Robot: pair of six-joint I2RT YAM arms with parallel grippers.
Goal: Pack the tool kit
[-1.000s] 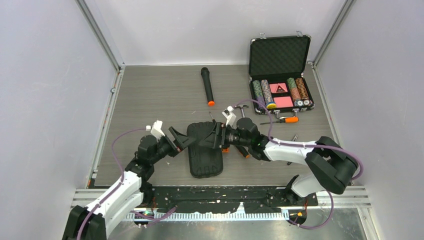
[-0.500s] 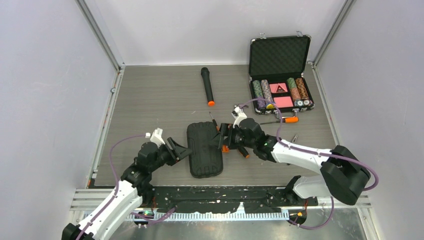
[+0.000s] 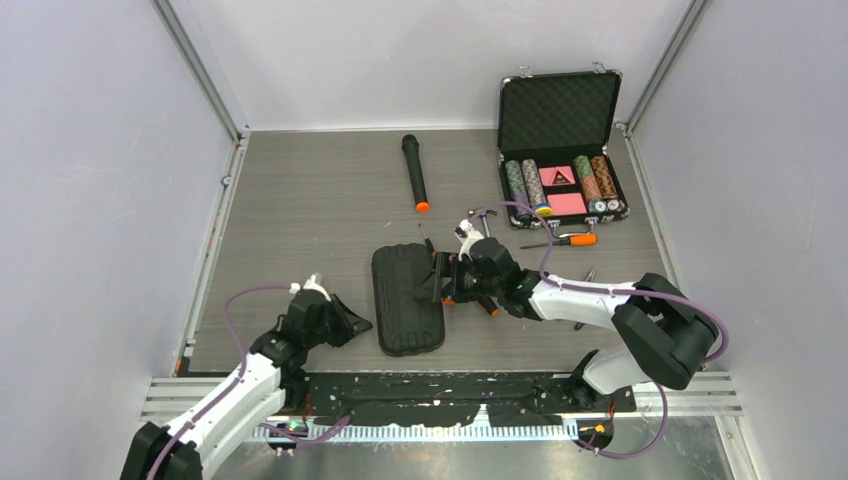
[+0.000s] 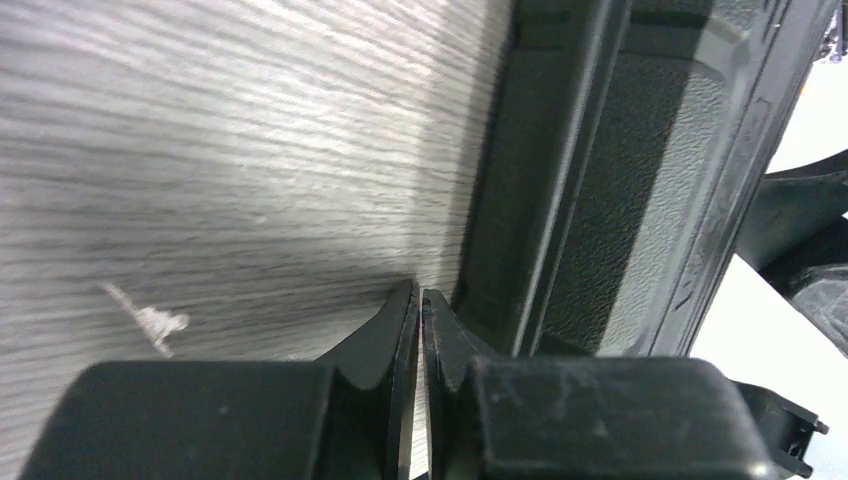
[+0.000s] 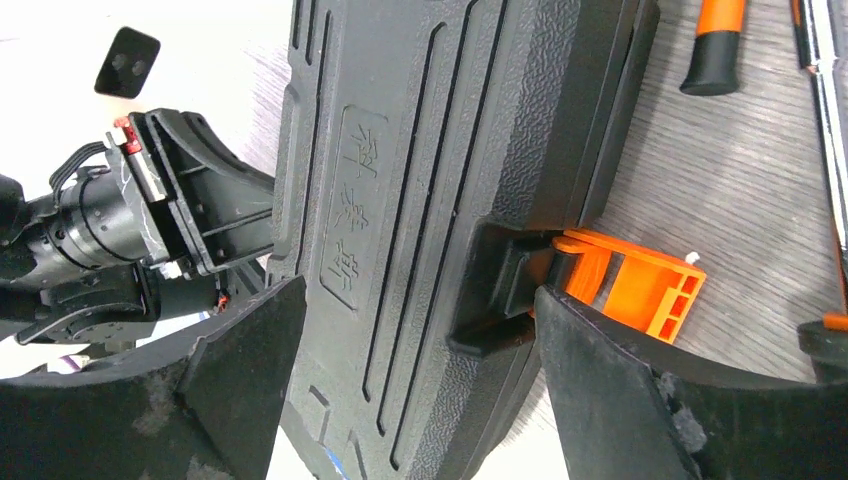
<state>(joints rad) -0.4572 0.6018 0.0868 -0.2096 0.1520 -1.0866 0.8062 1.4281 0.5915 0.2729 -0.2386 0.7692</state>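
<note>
The tool kit [image 3: 408, 298] lies flat and closed on the table [image 3: 300, 200], about midway along the near edge and a little in from it. It is a black plastic clamshell with rounded corners, a pebbled skin, raised ribs running its length and embossed characters on the lid. An orange latch [image 5: 640, 290] sticks out from a notch in its right side. The left fingers [image 4: 385, 330] sit almost together with only a sliver between them. They grip nothing, and their tips are low over the table just beside the tool kit's left edge. The right fingers [image 5: 250, 360] stand wide apart, one over the lid and the other beside the orange latch, holding nothing. An orange-and-black tool handle [image 5: 715, 50] lies loose on the table to the right of the tool kit.
</note>
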